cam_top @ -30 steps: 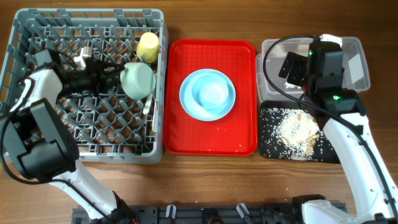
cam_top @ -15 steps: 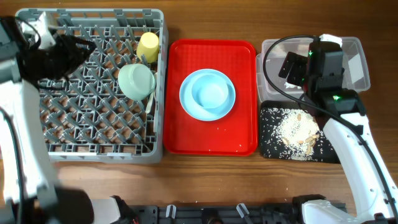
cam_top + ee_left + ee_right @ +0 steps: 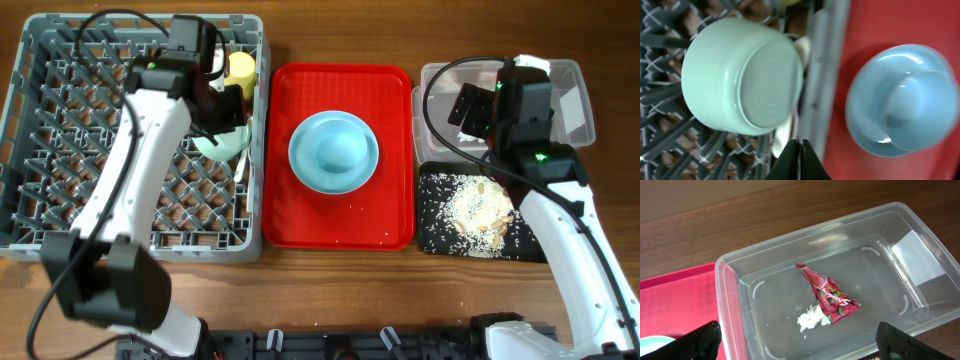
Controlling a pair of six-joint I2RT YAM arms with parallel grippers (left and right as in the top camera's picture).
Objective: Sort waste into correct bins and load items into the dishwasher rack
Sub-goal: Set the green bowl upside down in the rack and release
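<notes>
A brown wooden table (image 3: 330,290) fills the overhead view, and nothing of the room shows beyond it. At the left sits the rack (image 3: 60,120), with its grey pegs upright. The left arm (image 3: 140,150) reaches across it from the near edge toward its far right corner. There the left gripper (image 3: 797,156) hangs with its fingers pressed together on nothing, above the rack's right wall.

From above, the arm covers part of the bowl (image 3: 225,143). The left wrist view shows it whole, lying bottom-up on the pegs. The cup (image 3: 238,70) stands just behind it in the corner. A white piece pokes out from under the bowl. It is probably the spoon (image 3: 783,137), though the blur leaves that uncertain.

Right of the rack lies the red tray (image 3: 390,90), close beside the rack's wall. The plate (image 3: 299,158) rests near the tray's middle, and a second bowl (image 3: 338,148) sits upright on it.

Further right, the tub (image 3: 729,297) stands at the far side of the table. In the overhead view the right arm hides what is inside. The right wrist view shows the wrapper (image 3: 830,297) lying flat on the tub's floor, with the tissue (image 3: 810,320) touching its near end.

The black tray (image 3: 433,238) lies against the tub's near side. The scraps (image 3: 478,212) are heaped around its middle, and only the overhead view shows them. The right gripper (image 3: 800,342) hovers above the tub with its fingers spread wide, holding nothing.
</notes>
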